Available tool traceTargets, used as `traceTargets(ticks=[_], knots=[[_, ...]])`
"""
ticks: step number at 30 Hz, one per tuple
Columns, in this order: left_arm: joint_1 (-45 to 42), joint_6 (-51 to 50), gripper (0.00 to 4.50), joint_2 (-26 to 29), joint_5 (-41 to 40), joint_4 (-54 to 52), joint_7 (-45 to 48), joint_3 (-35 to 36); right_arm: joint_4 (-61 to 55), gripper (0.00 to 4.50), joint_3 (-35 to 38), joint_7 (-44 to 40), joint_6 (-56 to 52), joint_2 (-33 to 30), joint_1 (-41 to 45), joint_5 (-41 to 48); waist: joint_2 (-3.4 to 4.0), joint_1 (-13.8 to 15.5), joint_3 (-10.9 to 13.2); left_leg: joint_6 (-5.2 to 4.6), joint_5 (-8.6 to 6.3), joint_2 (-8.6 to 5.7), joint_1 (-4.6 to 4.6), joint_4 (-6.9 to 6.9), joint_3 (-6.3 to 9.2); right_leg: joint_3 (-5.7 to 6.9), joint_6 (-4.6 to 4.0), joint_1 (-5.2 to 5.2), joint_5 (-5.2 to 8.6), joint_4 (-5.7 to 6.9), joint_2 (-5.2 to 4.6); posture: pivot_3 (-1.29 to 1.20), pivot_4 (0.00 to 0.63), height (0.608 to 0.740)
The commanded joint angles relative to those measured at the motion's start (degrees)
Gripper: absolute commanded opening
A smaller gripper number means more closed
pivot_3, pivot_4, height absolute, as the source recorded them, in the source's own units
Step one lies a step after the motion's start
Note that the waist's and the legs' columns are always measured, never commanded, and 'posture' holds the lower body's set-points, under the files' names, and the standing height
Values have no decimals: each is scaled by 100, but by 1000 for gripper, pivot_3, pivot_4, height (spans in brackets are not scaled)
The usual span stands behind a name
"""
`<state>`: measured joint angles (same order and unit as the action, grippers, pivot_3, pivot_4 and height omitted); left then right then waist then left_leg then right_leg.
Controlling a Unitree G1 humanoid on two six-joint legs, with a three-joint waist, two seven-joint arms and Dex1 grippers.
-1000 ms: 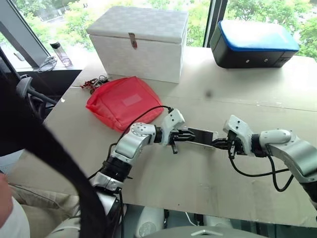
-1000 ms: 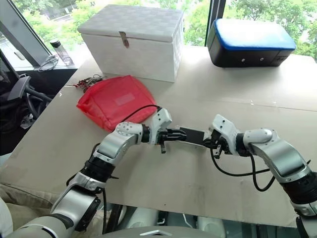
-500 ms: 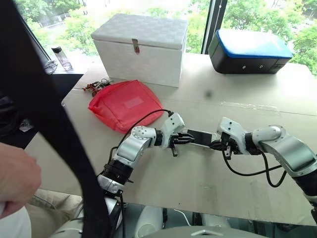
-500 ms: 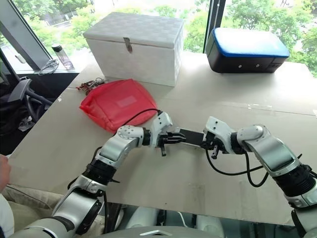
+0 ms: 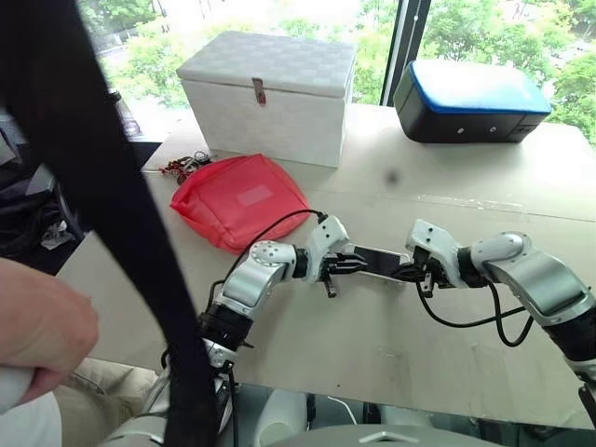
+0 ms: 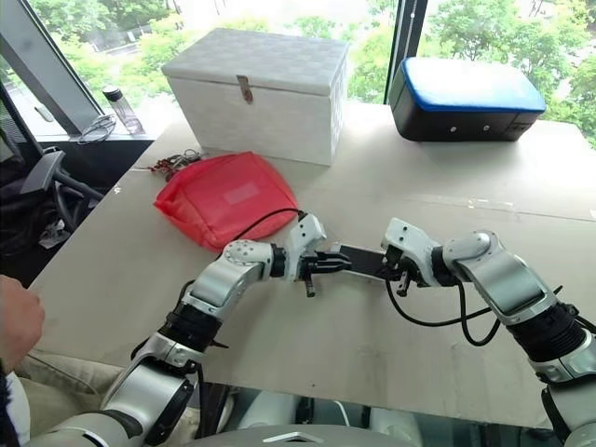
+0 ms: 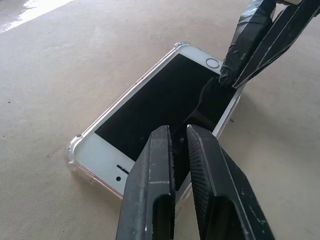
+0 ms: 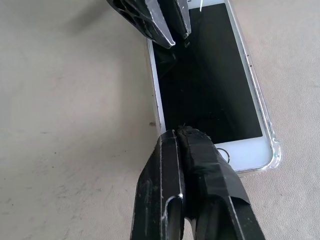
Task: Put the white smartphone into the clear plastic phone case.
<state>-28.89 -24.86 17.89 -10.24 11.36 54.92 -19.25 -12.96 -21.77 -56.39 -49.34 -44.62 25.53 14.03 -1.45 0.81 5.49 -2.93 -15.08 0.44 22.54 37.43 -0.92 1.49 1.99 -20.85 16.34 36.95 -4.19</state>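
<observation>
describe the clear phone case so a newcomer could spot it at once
On the tan table, nearer than the red pouch, lies the white smartphone. The clear plastic phone case is the see-through rim with bumper corners hugging its edges.

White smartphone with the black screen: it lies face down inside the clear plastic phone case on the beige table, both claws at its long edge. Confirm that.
Not quite. The white smartphone lies face up, not face down: the left wrist view shows its black screen and round home button. The rest holds: it sits inside the clear plastic phone case on the beige table, both claws at its long edge.
</observation>
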Motion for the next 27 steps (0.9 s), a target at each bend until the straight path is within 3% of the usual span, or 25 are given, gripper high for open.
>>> traceTargets(ticks=[1, 27], knots=[[75, -74, 535, -16, 83, -51, -38, -75, 731, 0, -867, -52, -392, -142, -425, -433, 0, 0, -17, 0, 0, 0, 0, -4, 0, 0, 0, 0, 0, -5, 0, 0, 150, 740], [304, -506, 535, -96, 0, -598, -240, -101, 1385, 0, -1142, -552, -126, -85, -423, -982, -12, 15, -61, 9, -23, -1, 0, -42, -2, 2, -1, 16, 1, -68, -5, 0, 150, 740]])
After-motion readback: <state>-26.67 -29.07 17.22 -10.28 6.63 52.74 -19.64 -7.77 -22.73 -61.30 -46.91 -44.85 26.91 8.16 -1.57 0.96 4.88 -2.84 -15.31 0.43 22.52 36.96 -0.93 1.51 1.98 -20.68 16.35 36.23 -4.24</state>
